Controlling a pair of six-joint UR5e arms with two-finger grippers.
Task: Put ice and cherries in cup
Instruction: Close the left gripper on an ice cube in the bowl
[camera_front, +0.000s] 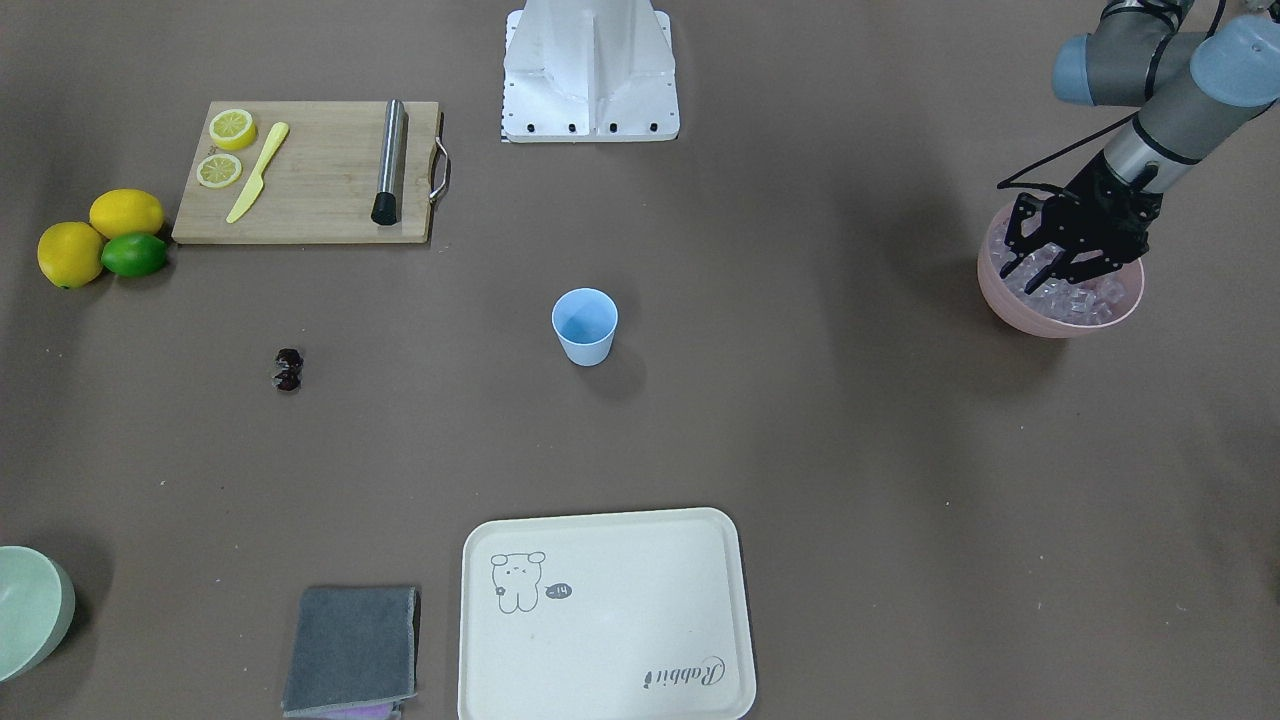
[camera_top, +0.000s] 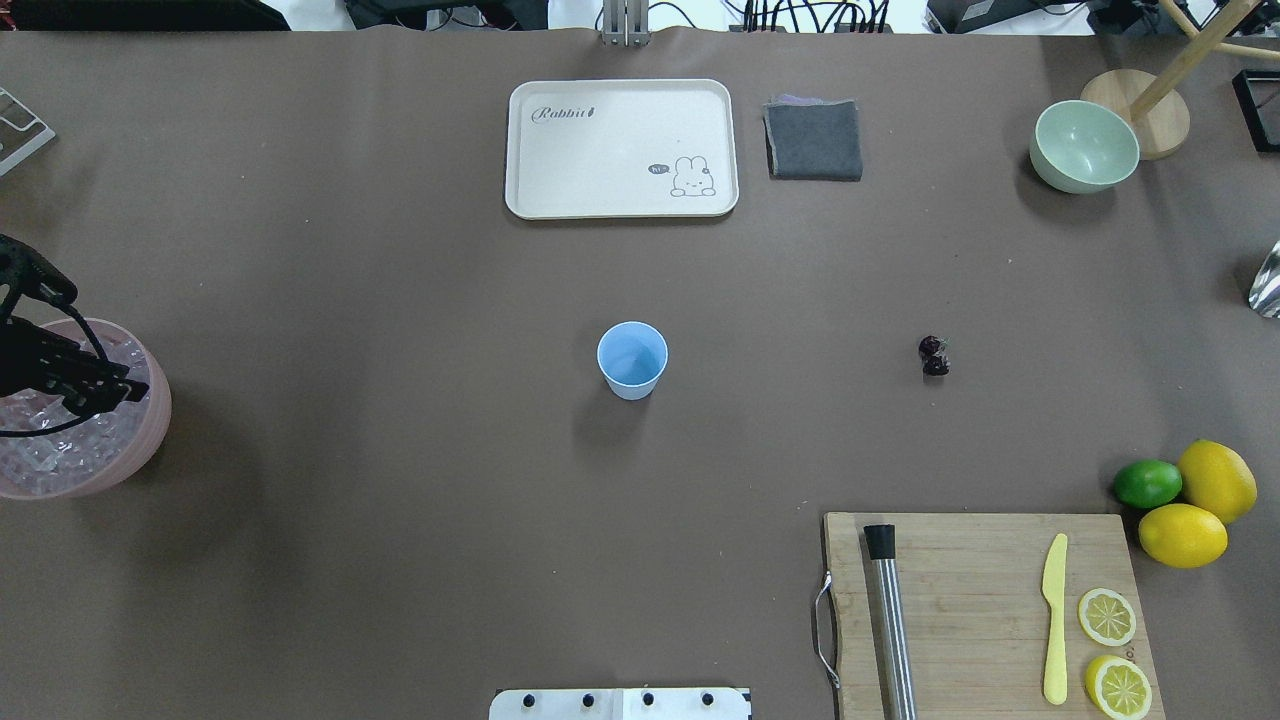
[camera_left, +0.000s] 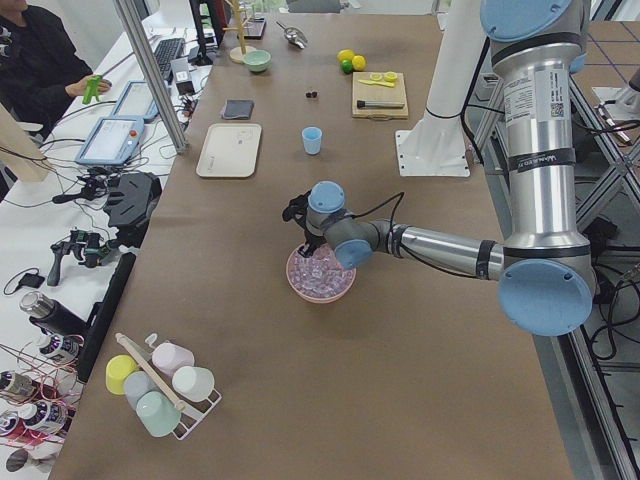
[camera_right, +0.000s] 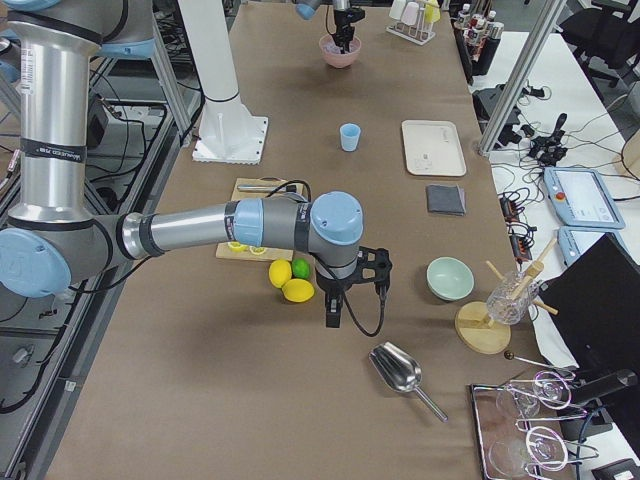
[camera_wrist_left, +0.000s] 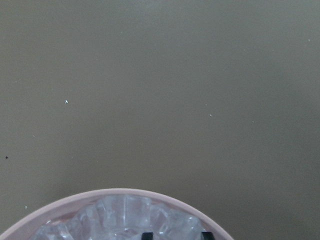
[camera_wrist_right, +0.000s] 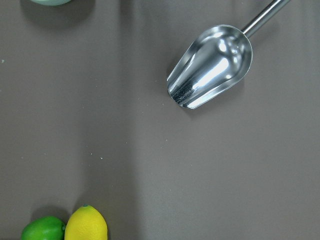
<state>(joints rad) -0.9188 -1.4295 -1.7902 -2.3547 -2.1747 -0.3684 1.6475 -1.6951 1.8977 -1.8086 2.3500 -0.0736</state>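
**Ice** (camera_front: 1075, 300): a heap of clear cubes filling the pink bowl (camera_front: 1050, 325), directly under and around the left gripper (camera_front: 1060, 262). In the wrist view its fingertips (camera_wrist_left: 146, 235) stood apart and low among the top cubes. No cube was seen clamped between them.

**Cup** (camera_front: 585, 325): light blue, upright and empty, well apart from the left gripper, toward the table's middle.

**Cherries** (camera_front: 288, 369): a dark cluster lying on the bare table, beyond the cup from the left gripper and farther off again.

**Right gripper** (camera_right: 332, 315): pointed down at the table, with the lemons and lime (camera_right: 285, 280) just beside it and a steel scoop (camera_wrist_right: 210, 67) near. Its jaws were wide apart.

**Step in hand, as judged:** picking ice from the bowl; nothing yet in the cup.

**Next move calls for:** closing squarely on a single cube, which is likely to be slippery. Then a lift clear of the rim, a long carry to the cup, and a release low over its mouth.
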